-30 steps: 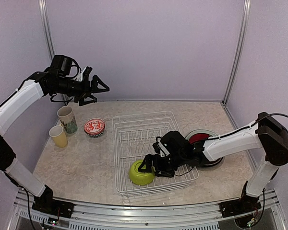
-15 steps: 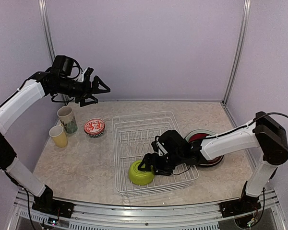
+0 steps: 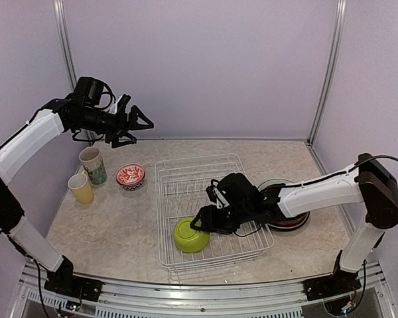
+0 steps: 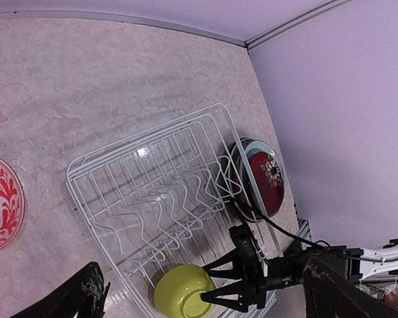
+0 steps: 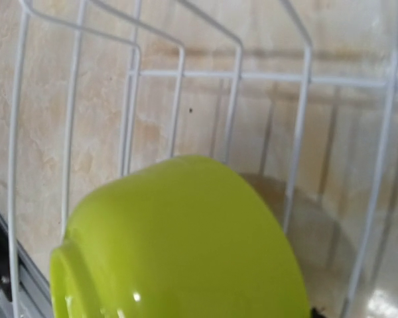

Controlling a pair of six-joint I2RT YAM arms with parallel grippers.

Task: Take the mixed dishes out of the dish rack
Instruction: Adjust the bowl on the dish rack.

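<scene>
A lime green bowl (image 3: 190, 236) lies tipped, base up, in the near-left corner of the white wire dish rack (image 3: 159, 205). My right gripper (image 3: 198, 225) reaches into the rack, its two fingers straddling the bowl's right side. In the left wrist view one finger lies against the bowl's (image 4: 185, 292) side and the other against its base. I cannot tell whether they clamp it. The right wrist view shows only the bowl (image 5: 186, 238) close up before rack wires (image 5: 252, 76). My left gripper (image 3: 143, 121) hangs open, high above the table's back left.
A cream-teal mug (image 3: 92, 164), a yellow cup (image 3: 81, 188) and a red-white bowl (image 3: 130, 175) stand on the table left of the rack. A stack of plates (image 3: 276, 183), red floral plate (image 4: 265, 173) on top, lies right of the rack, partly under the right arm.
The right gripper's jaws have narrowed around the lime bowl. Gripper and bowl have shifted slightly left. The left arm has hardly moved.
</scene>
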